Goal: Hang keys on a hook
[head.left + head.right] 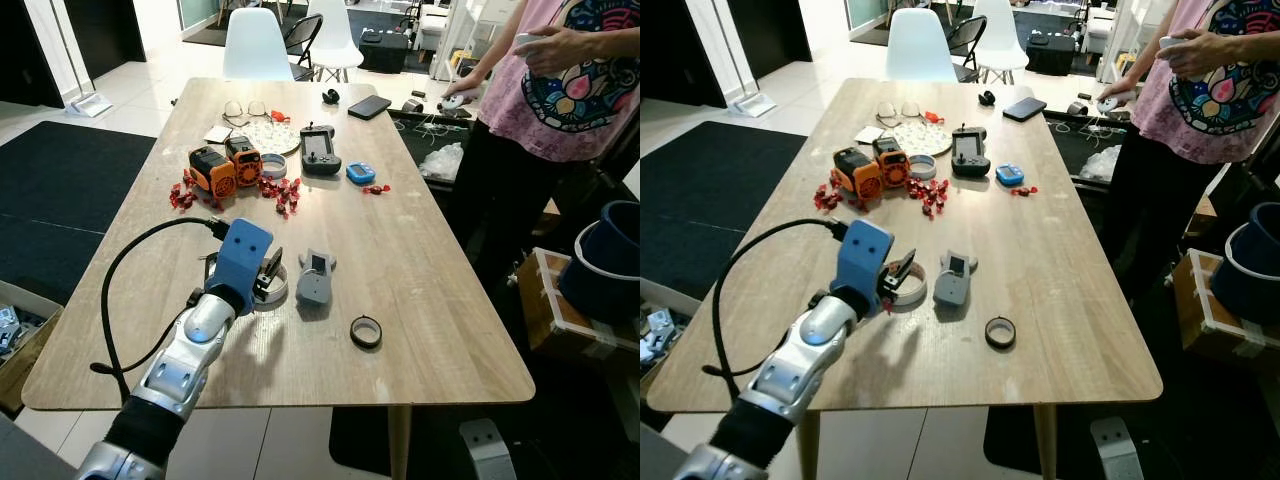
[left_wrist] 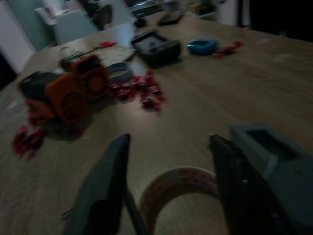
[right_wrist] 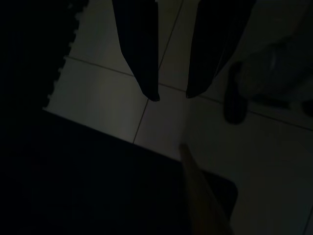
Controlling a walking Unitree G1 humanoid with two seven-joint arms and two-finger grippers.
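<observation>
Left claw (image 1: 272, 272), fingers parted and empty, above tape roll (image 1: 270, 290) on bench (image 1: 420, 260); grey device (image 1: 314, 277) beside; right claw (image 3: 171, 95) slightly parted, empty.

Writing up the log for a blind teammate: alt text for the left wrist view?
The left gripper, fingers open, hovers low over a wooden table with a tape roll lying between its fingertips and a grey device just beside it. Farther off, blurred, sit two orange gadgets, scattered red candies and a black controller.

A grey plastic hook block (image 1: 314, 277) lies flat on the wooden table (image 1: 420, 250). It sits just beside a tape roll (image 2: 176, 181).
</observation>
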